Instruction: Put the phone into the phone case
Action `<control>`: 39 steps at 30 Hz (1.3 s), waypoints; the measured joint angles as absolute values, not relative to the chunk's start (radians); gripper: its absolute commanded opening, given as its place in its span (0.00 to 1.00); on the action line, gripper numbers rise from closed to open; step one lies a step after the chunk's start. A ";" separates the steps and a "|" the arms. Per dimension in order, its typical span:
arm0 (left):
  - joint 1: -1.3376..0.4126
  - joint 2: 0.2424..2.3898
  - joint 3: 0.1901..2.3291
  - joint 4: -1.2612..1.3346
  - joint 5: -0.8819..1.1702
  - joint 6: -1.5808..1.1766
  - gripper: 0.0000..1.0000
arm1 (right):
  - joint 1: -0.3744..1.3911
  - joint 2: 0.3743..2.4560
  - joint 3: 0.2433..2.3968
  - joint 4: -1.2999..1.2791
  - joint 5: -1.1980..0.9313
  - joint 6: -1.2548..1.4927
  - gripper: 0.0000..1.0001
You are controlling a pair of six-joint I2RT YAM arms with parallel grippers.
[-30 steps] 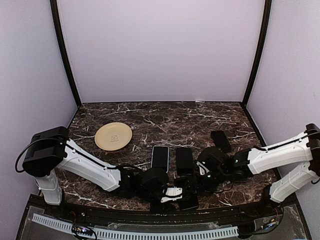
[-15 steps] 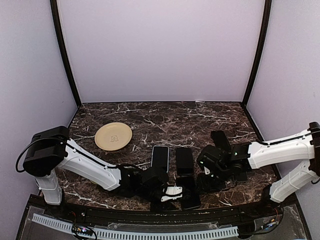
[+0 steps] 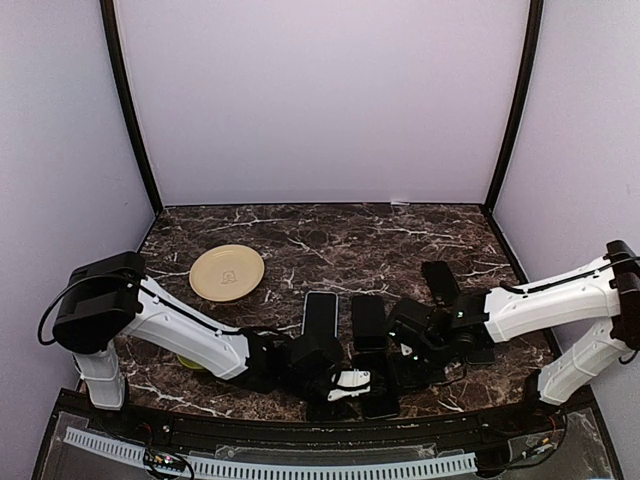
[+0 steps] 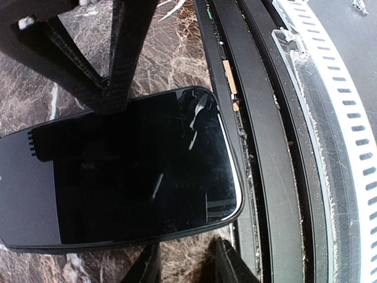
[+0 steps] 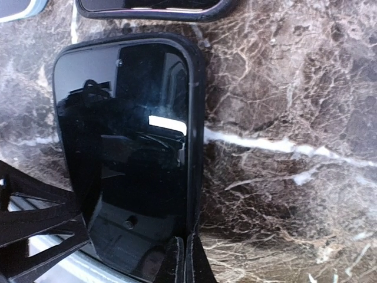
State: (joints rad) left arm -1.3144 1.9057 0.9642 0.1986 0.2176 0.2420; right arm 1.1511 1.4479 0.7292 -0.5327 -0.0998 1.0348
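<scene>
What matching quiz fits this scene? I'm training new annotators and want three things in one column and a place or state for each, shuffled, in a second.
Things
1. plate
2. left gripper
3. right gripper

Places or states
A. jaws shut together, holding nothing
B. part open beside a phone by the near edge of the table
C. cream, lying on the table's left part

Pairs: 1-C, 2-B, 3-A

Glossy black phone (image 4: pixel 135 171) lies flat near table's (image 4: pixel 177 35) front edge.
</scene>
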 measured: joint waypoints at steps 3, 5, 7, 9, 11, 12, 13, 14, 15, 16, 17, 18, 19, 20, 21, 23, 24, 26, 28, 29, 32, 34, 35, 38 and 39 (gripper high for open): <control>-1.304 1.906 0.966 0.193 0.221 0.238 0.33 | 1.176 1.481 0.761 -0.583 -0.054 1.035 0.01; -1.291 1.905 0.966 0.193 0.223 0.224 0.33 | 1.187 1.483 0.764 -0.591 -0.030 1.034 0.02; -1.265 1.898 0.960 0.194 0.221 0.206 0.34 | 1.198 1.489 0.778 -0.607 -0.007 1.032 0.00; -1.224 1.859 0.922 0.200 0.215 0.175 0.36 | 1.215 1.518 0.821 -0.649 0.027 1.029 0.00; -1.194 1.800 0.880 0.200 0.204 0.150 0.36 | 1.225 1.540 0.839 -0.672 0.044 1.029 0.00; -1.180 1.764 0.860 0.200 0.197 0.136 0.36 | 1.230 1.550 0.848 -0.680 0.051 1.030 0.00; -1.173 1.737 0.849 0.200 0.193 0.121 0.36 | 1.233 1.558 0.855 -0.687 0.054 1.030 0.00; -1.169 1.706 0.837 0.200 0.189 0.107 0.36 | 1.236 1.569 0.866 -0.698 0.058 1.029 0.00; -1.168 1.680 0.831 0.201 0.187 0.090 0.36 | 1.239 1.581 0.877 -0.709 0.063 1.025 0.00; -1.168 1.663 0.828 0.201 0.186 0.075 0.36 | 1.245 1.599 0.893 -0.725 0.072 1.021 0.00; -1.168 1.649 0.828 0.202 0.183 0.058 0.36 | 1.250 1.611 0.901 -0.732 0.078 1.016 0.00; -1.168 1.644 0.828 0.202 0.179 0.044 0.36 | 1.256 1.633 0.902 -0.725 0.087 1.009 0.00; -1.167 1.639 0.828 0.201 0.173 0.028 0.36 | 1.259 1.645 0.914 -0.736 0.095 1.003 0.00; -1.166 1.638 0.828 0.199 0.168 0.015 0.36 | 1.263 1.646 0.918 -0.742 0.101 1.000 0.00; -1.163 1.636 0.826 0.196 0.160 -0.001 0.37 | 1.267 1.649 0.923 -0.749 0.110 0.997 0.00; -1.151 1.625 0.816 0.184 0.141 -0.023 0.37 | 1.277 1.664 0.952 -0.782 0.134 0.992 0.04; -1.146 1.613 0.809 0.173 0.128 -0.031 0.38 | 1.282 1.672 0.975 -0.800 0.147 0.992 0.07; -1.138 1.587 0.801 0.156 0.107 -0.038 0.39 | 1.291 1.686 1.017 -0.851 0.178 0.994 0.14; -1.131 1.556 0.801 0.144 0.088 -0.039 0.39 | 1.299 1.705 1.073 -0.906 0.219 1.011 0.27; -1.131 1.544 0.801 0.142 0.085 -0.038 0.39 | 1.301 1.708 1.084 -0.911 0.224 1.008 0.41; -1.131 1.518 0.801 0.140 0.075 -0.038 0.39 | 1.325 1.720 1.184 -0.951 0.271 1.036 0.89; -1.131 1.516 0.801 0.138 0.067 -0.038 0.40 | 1.352 1.725 1.242 -0.941 0.280 1.042 0.98; -1.131 1.516 0.799 0.136 0.064 -0.038 0.41 | 1.364 1.727 1.252 -0.927 0.278 1.050 0.98; -1.130 1.506 0.775 0.138 0.059 -0.039 0.42 | 1.388 1.742 1.243 -0.892 0.255 1.077 0.98; -1.129 1.498 0.761 0.138 0.059 -0.039 0.42 | 1.392 1.750 1.234 -0.881 0.245 1.090 0.98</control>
